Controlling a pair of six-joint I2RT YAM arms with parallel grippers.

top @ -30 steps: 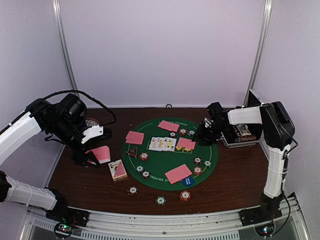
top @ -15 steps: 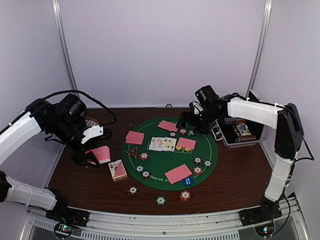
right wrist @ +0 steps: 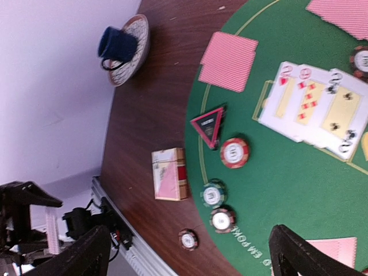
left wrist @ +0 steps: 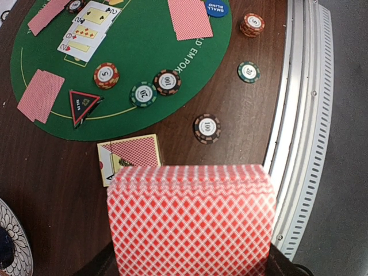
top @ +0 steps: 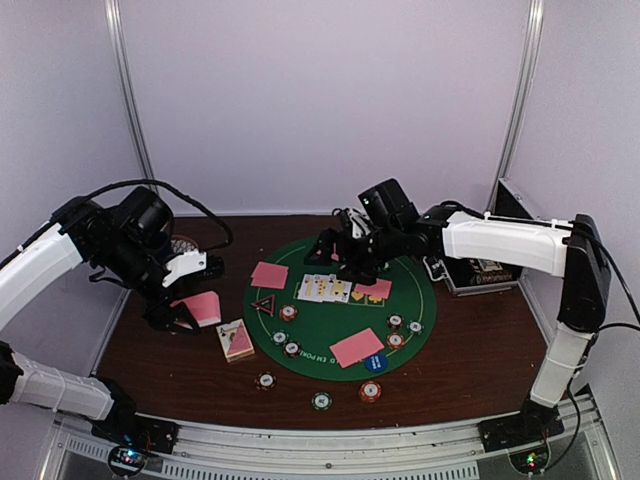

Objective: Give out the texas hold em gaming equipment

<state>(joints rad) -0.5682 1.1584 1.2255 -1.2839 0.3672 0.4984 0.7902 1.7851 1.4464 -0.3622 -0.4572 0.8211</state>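
My left gripper [top: 185, 312] is shut on a deck of pink-backed cards [left wrist: 190, 221], held above the bare wood left of the green mat [top: 322, 330]. Over the mat's far side my right gripper [top: 338, 250] hangs open with nothing between its fingers. In the right wrist view it [right wrist: 188, 233] looks down on the mat's left edge. Three face-up cards [top: 325, 288] lie mid-mat, with face-down pink pairs [top: 269, 275] [top: 357, 347] around them. Striped chips [top: 288, 312] sit on the mat, and three more [top: 321, 401] on the wood in front of it.
A card box [top: 235, 340] lies on the wood left of the mat. A red-edged triangle marker [top: 263, 304] and a blue disc [top: 378, 362] rest on the felt. A cup on a saucer [right wrist: 123, 43] stands at the far left, a metal case [top: 480, 270] at the right.
My right arm has risen and swung left from the mat's right side to above the mat's far side, and its jaws have opened wide. The left arm and its deck have not moved.
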